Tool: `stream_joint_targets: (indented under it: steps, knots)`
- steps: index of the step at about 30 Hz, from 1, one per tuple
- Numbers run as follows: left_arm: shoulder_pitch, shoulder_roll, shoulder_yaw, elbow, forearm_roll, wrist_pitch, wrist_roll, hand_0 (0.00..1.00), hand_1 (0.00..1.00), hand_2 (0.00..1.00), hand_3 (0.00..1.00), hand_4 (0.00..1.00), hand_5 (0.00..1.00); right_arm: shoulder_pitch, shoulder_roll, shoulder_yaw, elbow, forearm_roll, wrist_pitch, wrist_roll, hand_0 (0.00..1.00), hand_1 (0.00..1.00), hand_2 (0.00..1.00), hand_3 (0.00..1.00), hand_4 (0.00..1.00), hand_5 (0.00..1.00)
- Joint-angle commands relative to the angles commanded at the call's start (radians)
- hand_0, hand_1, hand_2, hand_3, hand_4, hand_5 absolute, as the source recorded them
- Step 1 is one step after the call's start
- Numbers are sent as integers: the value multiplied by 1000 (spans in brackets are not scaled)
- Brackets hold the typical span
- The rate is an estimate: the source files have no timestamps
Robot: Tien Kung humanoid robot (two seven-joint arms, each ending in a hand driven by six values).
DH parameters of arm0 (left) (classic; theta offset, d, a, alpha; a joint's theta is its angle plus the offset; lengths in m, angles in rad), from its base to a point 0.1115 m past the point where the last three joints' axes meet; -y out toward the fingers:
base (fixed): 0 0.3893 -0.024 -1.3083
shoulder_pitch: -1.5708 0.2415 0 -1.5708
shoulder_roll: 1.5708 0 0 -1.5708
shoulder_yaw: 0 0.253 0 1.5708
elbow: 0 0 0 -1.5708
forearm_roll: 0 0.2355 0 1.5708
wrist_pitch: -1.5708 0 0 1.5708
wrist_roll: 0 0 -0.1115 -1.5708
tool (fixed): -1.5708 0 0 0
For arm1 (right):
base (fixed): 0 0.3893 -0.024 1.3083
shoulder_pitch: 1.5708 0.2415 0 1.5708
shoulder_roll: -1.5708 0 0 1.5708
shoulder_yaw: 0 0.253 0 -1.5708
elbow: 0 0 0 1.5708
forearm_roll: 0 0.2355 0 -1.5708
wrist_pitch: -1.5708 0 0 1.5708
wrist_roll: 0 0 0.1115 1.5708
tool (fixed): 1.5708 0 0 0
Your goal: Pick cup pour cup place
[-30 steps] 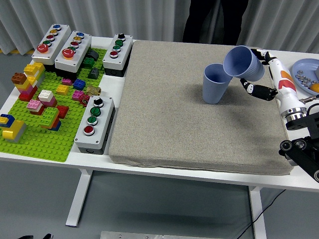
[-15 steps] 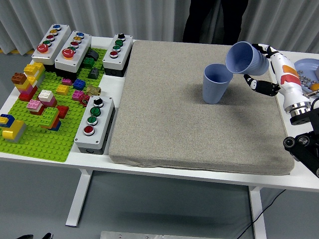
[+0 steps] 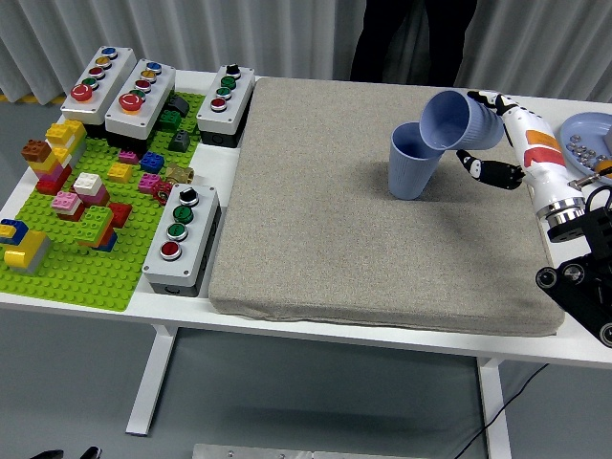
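A blue cup point(image 3: 411, 164) stands upright on the grey mat point(image 3: 373, 210), right of the mat's middle. My right hand point(image 3: 488, 134) is shut on a second blue cup point(image 3: 457, 120). It holds this cup tilted on its side, mouth facing left and down, right above the standing cup's rim. The two cups overlap in the picture, so I cannot tell whether they touch. Only the fingertips of my left hand are in view, at the bottom left edge.
A green brick plate point(image 3: 86, 258) with several bricks and several button boxes point(image 3: 182, 239) fill the table's left. A blue plate point(image 3: 593, 143) with small metal parts sits at the right edge. A person point(image 3: 411, 38) stands at the far side.
My right hand has moved the held cup a little left and lower and tipped it further, so its mouth now hangs over the standing cup's rim.
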Motion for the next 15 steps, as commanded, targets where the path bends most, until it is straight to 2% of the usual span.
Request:
stream_joint_targets:
  steps: [15]
  knots:
    - [3,2,-2,0,3,1,0,777,795,841,750,515,945,27,-5,-24,-21,-40,-7,4,752,634,532,587,635,168]
